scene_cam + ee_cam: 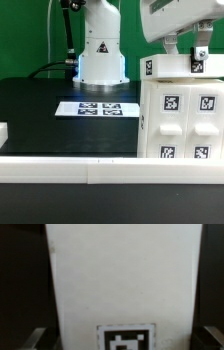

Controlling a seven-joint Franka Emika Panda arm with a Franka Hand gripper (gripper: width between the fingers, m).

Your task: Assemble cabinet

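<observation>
1. The cabinet, a large white plastic box, stands upright on the black bench, at the exterior view's right, tagged face toward the camera.
2. My fingers are spread, straddling its top.

The exterior view sits low, just in front of the black worktop, and looks straight across it to the robot's base at the far side. A white rail runs across very near this camera. The big white cabinet stands near, on the exterior view's right. The wrist view looks along the fingers and sits very close to the cabinet, which fills it. Both views share the cabinet.
</observation>
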